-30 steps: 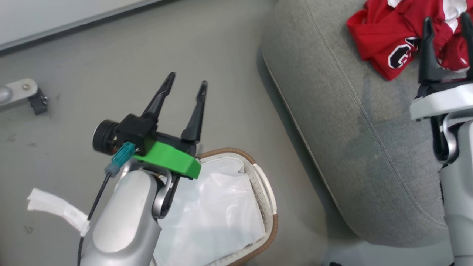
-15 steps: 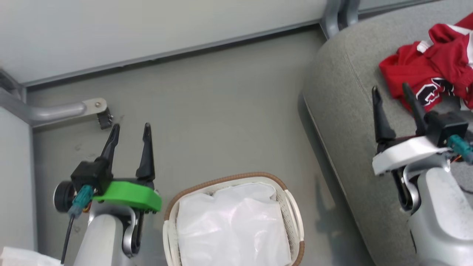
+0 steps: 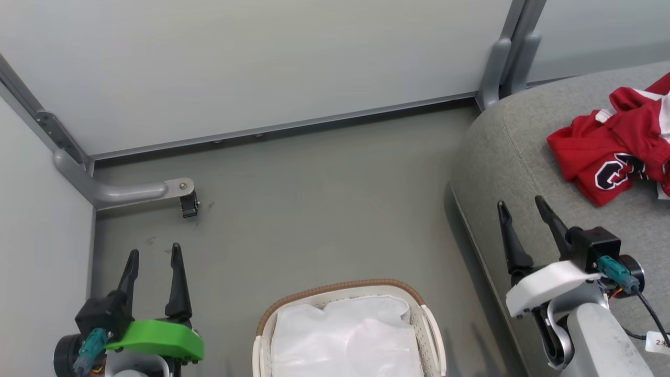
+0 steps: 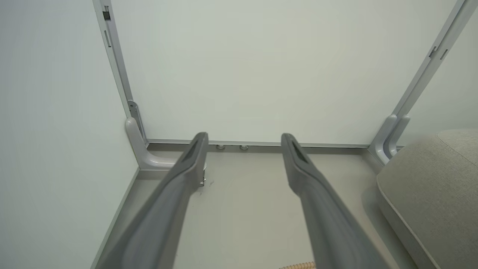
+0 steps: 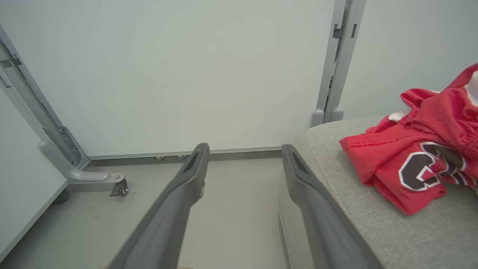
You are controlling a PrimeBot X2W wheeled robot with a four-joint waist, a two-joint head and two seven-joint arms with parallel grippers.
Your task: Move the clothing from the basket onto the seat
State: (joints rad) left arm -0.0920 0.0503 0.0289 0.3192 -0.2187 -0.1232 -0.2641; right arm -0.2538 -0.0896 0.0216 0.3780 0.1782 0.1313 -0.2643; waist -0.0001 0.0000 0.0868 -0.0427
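Lying crumpled on the seat [image 3: 523, 157], up and to the right of the basket [image 3: 335, 287], the clothing [image 3: 602, 152] shows red with black-and-white numerals. A white liner [image 3: 345, 335] fills the basket. The left gripper [image 3: 154, 249] hovers over the floor [image 3: 314, 209] left of the basket, jaws fully parted, holding nothing. The right gripper [image 3: 521, 201] hangs right of the basket at the seat's edge, jaws likewise parted and empty.

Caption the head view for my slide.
Left hand and right hand open; clothing heaped on the seat; basket showing its white liner.
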